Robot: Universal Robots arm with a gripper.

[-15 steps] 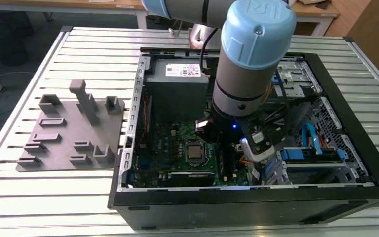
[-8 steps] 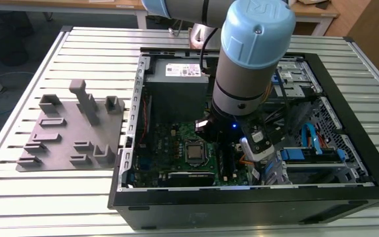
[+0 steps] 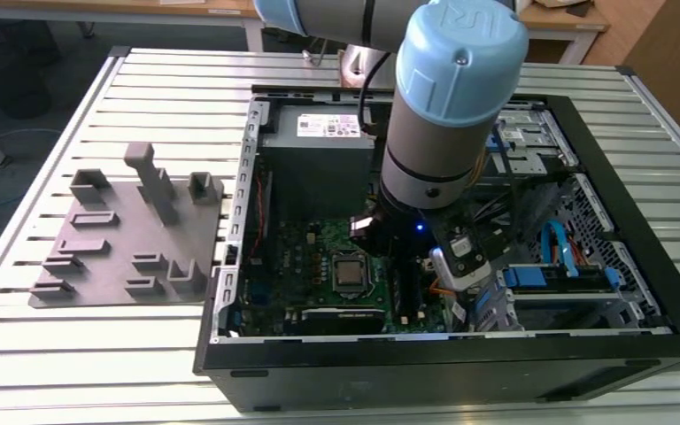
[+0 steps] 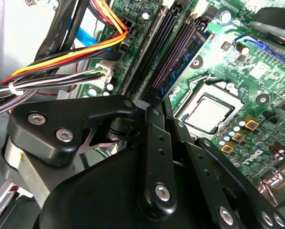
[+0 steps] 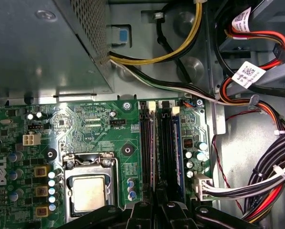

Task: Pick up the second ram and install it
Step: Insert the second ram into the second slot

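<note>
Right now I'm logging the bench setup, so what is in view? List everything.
computer case: one, black, open on the slatted table
motherboard: one, green, inside the case
processor socket: one, silver, on the motherboard
memory sockets: several, black, beside the processor socket
second ram: one, blue-green, standing in a socket
cable bundles: multicoloured, beside the board
moulded tray: one, grey, at the exterior view's left
arm: grey and blue, over the case
claw: black, at the sockets

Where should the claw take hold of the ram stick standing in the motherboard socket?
Pinch the second ram across its flat faces at mid-length, probably coming straight down into the open case. It stands on edge beside close black sockets, leaving only its top edge free.
</note>
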